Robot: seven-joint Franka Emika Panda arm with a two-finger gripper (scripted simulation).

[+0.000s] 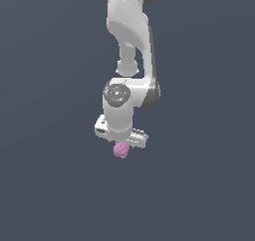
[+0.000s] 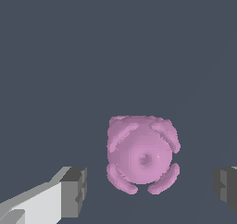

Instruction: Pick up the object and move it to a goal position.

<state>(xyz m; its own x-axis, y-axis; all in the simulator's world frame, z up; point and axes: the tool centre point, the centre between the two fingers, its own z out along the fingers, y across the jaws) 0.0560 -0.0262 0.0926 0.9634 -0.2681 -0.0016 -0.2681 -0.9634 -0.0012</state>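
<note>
In the exterior view, the white arm (image 1: 130, 60) comes down from the top centre of the frame, and the claw (image 1: 121, 144) is at its lower end, a little below the middle of the frame. The pink-purple object (image 1: 121, 150) shows just under the white claw body, partly covered by it. In the wrist view, one grey finger pad (image 2: 74, 192) is in the lower left, the bumpy round object (image 2: 142, 154) is at lower centre, and the other finger pad (image 2: 225, 189) is at the lower right edge. The claw is released: dark gaps separate both pads from the object. The ground is plain dark grey-blue.
</note>
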